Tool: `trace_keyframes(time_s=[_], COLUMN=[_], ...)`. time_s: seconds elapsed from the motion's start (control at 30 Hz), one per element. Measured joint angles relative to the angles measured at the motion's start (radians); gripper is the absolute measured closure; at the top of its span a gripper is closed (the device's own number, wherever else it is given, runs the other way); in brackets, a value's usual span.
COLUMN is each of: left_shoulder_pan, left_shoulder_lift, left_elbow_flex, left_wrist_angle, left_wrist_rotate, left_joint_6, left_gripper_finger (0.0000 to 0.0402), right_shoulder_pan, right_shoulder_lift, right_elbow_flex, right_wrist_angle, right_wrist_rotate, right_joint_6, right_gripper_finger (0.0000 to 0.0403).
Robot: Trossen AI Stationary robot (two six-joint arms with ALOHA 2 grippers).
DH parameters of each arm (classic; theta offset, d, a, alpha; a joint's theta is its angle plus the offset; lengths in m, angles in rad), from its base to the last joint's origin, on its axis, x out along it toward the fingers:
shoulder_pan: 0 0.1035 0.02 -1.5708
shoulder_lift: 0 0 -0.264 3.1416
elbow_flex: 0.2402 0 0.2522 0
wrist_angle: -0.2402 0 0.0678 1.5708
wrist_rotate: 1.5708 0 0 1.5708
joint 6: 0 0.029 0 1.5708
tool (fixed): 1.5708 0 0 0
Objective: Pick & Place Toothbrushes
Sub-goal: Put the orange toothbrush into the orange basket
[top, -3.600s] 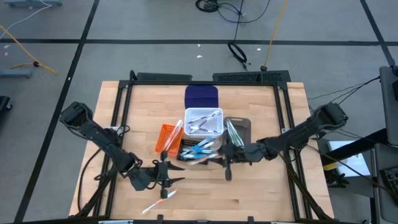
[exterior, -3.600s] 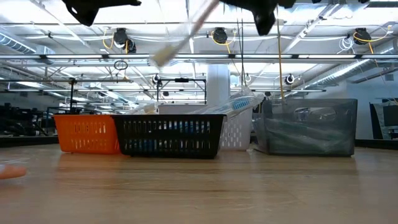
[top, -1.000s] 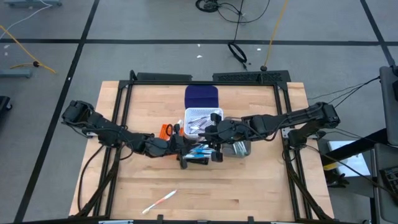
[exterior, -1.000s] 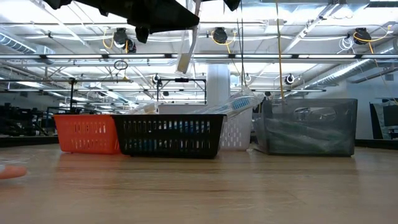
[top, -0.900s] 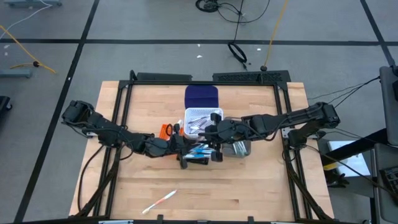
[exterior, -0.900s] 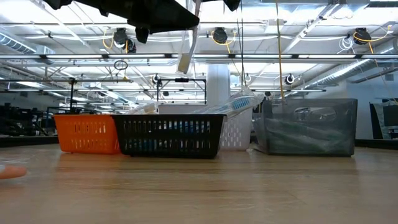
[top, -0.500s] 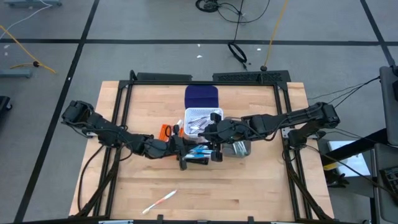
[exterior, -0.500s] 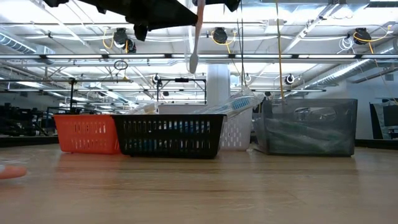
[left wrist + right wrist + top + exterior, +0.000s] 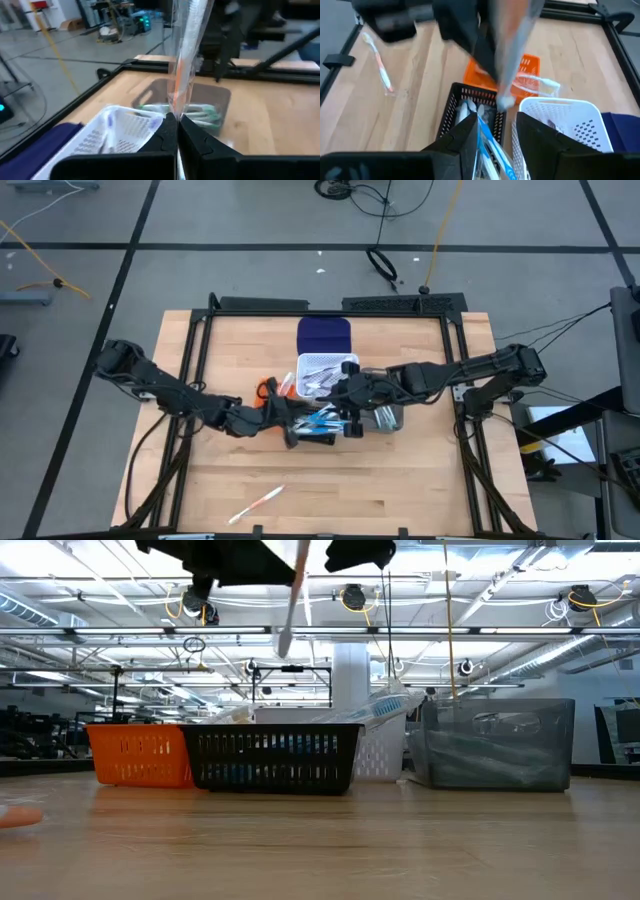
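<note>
While the left gripper point(image 9: 176, 131) is clamped tight on a thin orange-striped toothbrush point(image 9: 186, 55) above the black bin point(image 9: 315, 435) and the right gripper point(image 9: 493, 131) hangs part-open beside it, we judge the brush light, stiff, slippery, best pinched mid-handle.

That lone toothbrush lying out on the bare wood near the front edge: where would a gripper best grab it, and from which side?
Probably from straight above, at mid-handle. The toothbrush lies flat on the table, slanted, well apart from the bins, so nothing crowds it. Fingers would best straddle the thin handle crosswise, away from the bristle head; which end carries the head I cannot tell.
</note>
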Motion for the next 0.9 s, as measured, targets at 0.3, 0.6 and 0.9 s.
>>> trace_keyframes(time_s=[0.3,0.6,0.9], left_shoulder_pan=[-0.009,-0.014,0.027], left_shoulder_lift=[-0.132,-0.160,-0.160], left_elbow_flex=[0.000,0.000,0.000], left_wrist_angle=[-0.446,-0.727,-0.923], left_wrist_rotate=[-0.065,-0.039,0.038], left_joint_6=[-0.390,-0.705,-0.953], left_gripper_finger=[0.0401,0.0401,0.0401], right_shoulder_pan=[-0.005,-0.004,0.021], right_shoulder_lift=[0.000,0.000,-0.002], right_elbow_flex=[0.000,0.000,-0.069], right_wrist_angle=[-0.011,-0.013,0.025], right_wrist_rotate=[-0.001,-0.003,-0.004], right_joint_6=[0.037,0.093,0.112], right_gripper_finger=[0.0280,0.0282,0.0282])
